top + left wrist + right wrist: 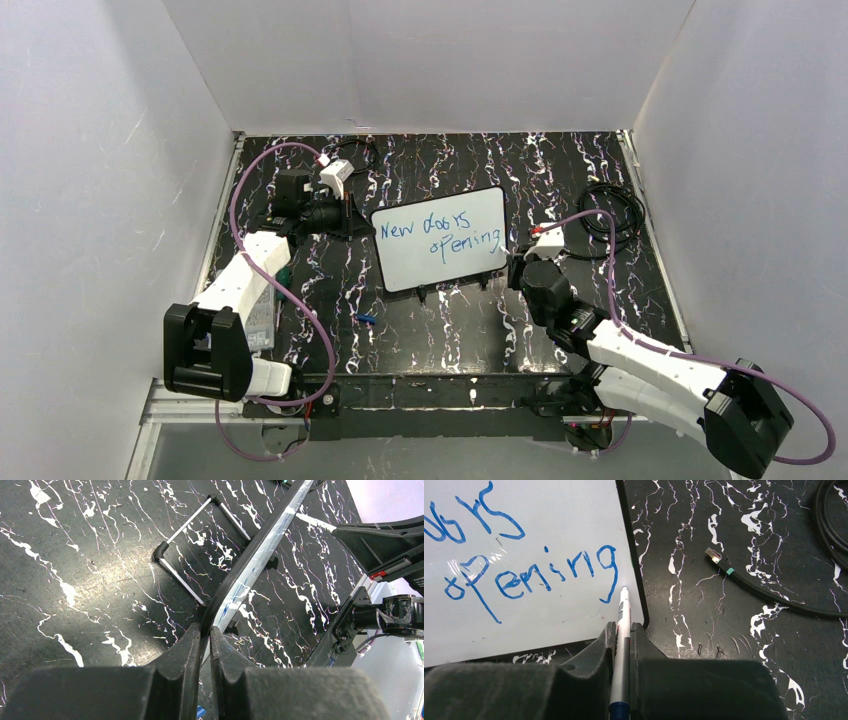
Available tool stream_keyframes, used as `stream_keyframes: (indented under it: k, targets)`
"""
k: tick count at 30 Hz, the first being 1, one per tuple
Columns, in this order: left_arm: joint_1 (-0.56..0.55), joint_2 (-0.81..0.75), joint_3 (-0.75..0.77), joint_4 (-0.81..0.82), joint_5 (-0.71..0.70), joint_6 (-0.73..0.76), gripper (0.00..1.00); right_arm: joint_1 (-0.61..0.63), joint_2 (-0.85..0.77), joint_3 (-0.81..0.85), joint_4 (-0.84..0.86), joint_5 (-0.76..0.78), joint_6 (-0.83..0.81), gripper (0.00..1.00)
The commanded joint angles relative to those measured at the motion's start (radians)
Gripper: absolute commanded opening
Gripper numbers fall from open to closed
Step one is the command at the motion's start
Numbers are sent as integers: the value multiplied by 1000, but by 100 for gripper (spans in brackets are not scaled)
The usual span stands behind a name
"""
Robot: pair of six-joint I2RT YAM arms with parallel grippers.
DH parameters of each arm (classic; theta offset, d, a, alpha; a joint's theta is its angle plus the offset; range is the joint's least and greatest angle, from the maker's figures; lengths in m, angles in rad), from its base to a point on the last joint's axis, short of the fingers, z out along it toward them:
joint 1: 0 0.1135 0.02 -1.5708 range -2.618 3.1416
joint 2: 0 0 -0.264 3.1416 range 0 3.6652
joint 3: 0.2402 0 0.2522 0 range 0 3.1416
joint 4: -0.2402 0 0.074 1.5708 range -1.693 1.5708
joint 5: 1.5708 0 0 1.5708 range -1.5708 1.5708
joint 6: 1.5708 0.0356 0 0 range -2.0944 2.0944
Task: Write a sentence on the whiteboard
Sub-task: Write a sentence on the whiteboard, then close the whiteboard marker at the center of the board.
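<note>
**Whiteboard.** We find the whiteboard point(440, 240) at the middle of the black, white-veined counter point(450, 340). It is propped at a tilt on a wire stand point(190, 535) behind it, with its small black clips along the near long edge. Its writing face is turned toward the arms.

**Sentence.** The sentence point(440, 232) is in blue marker in two lines. We read "New doors" on the upper line and "opening" below it, set to the right. The strokes are uneven but legible.

**Left hand.** The left hand point(205, 630) is at the board's left end. Its fingers are drawn narrow, one on each side of the dark frame, gripping the board by that edge.

**Right hand.** The right hand point(623, 627) is at the board's near right corner and is clamped on a marker point(622, 630) with a white barrel. The marker tip lies just to the right of the tail of the final "g". We cannot tell whether the tip touches the surface.

**Other items.** A black cable point(744, 580) with a connector end lies on the counter to the right of the board. A small blue object point(366, 320) lies on the counter near the board's near left corner, apart from it.
</note>
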Motion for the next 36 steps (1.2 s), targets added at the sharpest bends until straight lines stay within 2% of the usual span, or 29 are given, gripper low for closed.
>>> stream_keyframes:
  k: [1,3,5,7,10,12,15,17,21,25,32,36]
  targets:
    - [-4,-38,0,-3,19,-5,0,-3,-54,48,-77,-26,1,1]
    - [-4,-41,0,-11,2,-7,0,-3,-115,81,-190,-65,19,1]
    - [-4,-48,-4,-21,-12,-11,6,-2,-186,113,-290,-104,23,1]
    - [-4,-62,-13,-32,-33,-15,22,-3,-225,164,-410,-143,21,1]
    - [-4,-97,-30,-49,-87,-15,39,-3,-252,232,-528,-180,14,1]
    - [-4,-129,-42,-70,-141,-13,49,-3,-255,258,-559,-216,-7,1]
    - [-4,-189,-62,-122,-233,-15,55,-3,-241,285,-562,-278,-40,1]
    - [-5,-243,-72,-170,-297,-14,64,-3,-225,298,-551,-327,-63,1]
    - [-14,-343,-103,-297,-404,-51,64,-3,-192,301,-500,-427,-66,1]
    - [-41,-421,-202,-357,-429,-186,61,-3,-173,278,-445,-469,-25,1]
    - [-148,-539,-374,-378,-475,-466,59,-3,-184,194,-323,-528,22,1]
    - [-209,-521,-463,-338,-452,-585,59,-3,-202,182,-303,-532,27,1]
